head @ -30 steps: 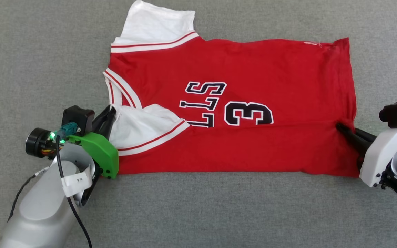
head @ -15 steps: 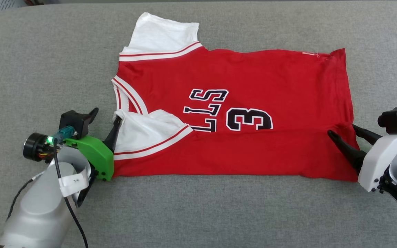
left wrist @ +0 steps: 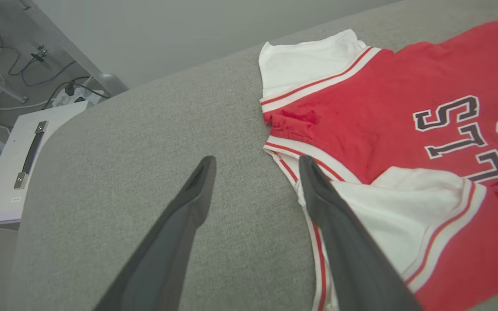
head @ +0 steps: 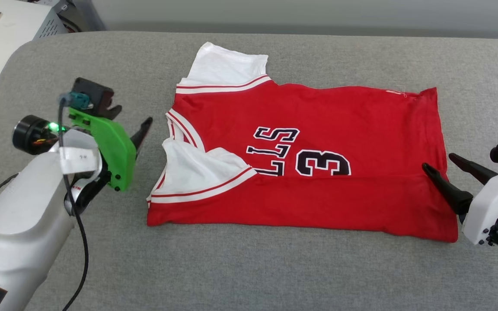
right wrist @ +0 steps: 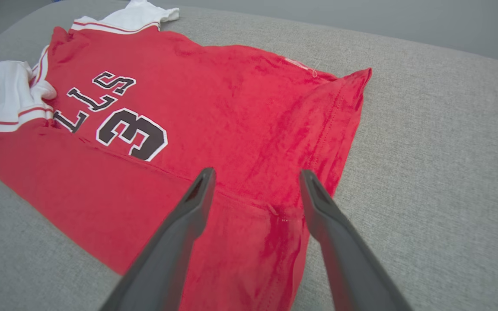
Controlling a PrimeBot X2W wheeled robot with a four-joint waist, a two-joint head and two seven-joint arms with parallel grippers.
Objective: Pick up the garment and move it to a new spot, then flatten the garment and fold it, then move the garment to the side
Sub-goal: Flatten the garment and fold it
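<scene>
Left forearm (head: 15, 224) reads pale grey and smooth, a black cable (head: 85, 248) trailing down it and a white label band (head: 78, 157) at the wrist. There's a bright green bracket (head: 110, 147) and a black camera barrel (head: 26, 134) with a green light. Left end effector (head: 135, 113) and right end effector (head: 438, 160) both carry long, dark, tapered fingers (head: 443, 185). The right wrist housing (head: 489, 207) is white, dotted with black screws.
</scene>
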